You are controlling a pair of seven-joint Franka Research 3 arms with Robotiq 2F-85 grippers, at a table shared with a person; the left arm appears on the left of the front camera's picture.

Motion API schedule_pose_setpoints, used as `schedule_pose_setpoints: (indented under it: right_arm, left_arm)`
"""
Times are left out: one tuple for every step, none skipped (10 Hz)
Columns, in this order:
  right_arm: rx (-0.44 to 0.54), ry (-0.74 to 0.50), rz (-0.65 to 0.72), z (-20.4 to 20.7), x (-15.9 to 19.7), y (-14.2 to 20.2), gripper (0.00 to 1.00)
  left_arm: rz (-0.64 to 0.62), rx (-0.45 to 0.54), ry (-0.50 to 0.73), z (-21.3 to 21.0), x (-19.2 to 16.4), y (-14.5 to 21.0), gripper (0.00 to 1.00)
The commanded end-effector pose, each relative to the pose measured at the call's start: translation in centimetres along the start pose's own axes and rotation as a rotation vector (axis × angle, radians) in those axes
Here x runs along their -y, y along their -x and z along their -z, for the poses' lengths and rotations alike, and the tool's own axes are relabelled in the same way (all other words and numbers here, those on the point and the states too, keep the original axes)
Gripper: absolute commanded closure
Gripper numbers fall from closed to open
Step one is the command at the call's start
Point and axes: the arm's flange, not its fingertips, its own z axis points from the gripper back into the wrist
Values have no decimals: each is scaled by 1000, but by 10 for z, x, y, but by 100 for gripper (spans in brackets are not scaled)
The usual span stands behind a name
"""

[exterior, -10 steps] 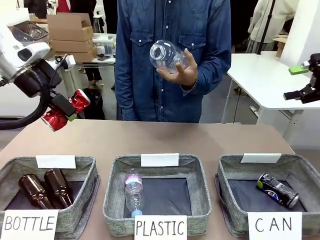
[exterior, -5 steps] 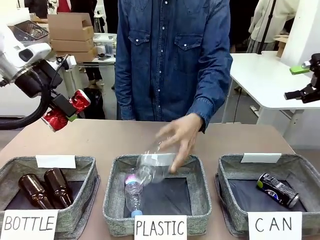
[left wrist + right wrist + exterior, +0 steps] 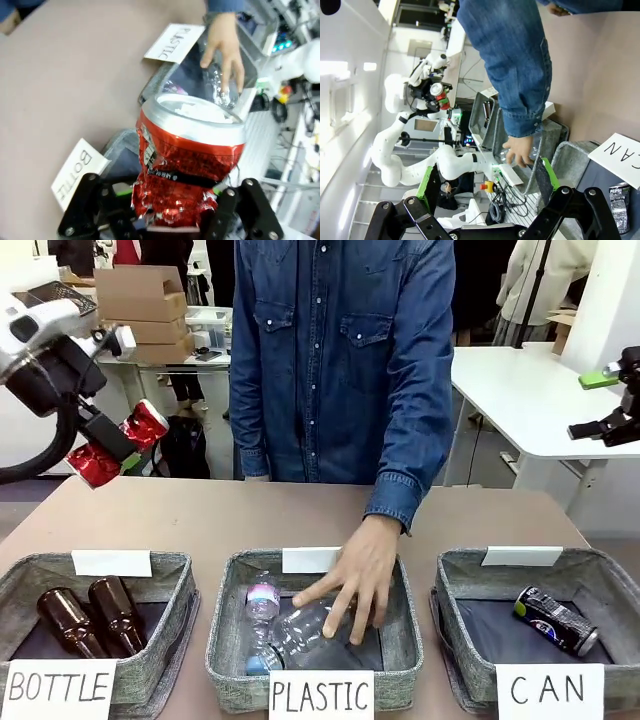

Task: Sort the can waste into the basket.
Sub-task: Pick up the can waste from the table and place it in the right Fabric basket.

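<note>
Red dented can, clamped between the jaws of the left gripper, hangs in the air above the far left of the brown table, behind the basket signed "BOTTLE". Dark can with white markings lies on its side on the dark floor of the grey basket signed "CAN", at the table's right. Right gripper: jaws spread wide, nothing between them. Middle basket, signed "PLASTIC": two clear bottles, with a person's hand resting on one. Left basket, signed "BOTTLE": two brown glass bottles. Blank white cards stand on the far rims of all three baskets. Background: cardboard boxes at left, a white table at right. Left wrist view: silver lid and crumpled red wall of the held can; its print is too blurred to read.
</note>
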Motion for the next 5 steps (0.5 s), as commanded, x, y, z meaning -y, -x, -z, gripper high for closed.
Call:
schedule_pose_setpoints:
  right_arm:
    - [-13,8,-17,-3,-1,0,0]
    - [-13,8,-17,-3,-1,0,0]
    - [-13,8,-17,-3,-1,0,0]
    - [-13,8,-17,-3,-1,0,0]
    - [-13,8,-17,-3,-1,0,0]
  left_arm:
    - [151,5,27,10,38,5,99]
    - [224,-7,12,21,64,0,99]
    - [279,-27,-8,32,79,-6,99]
    - [285,-35,-13,28,76,-5,99]
    - [234,3,-48,12,68,7,99]
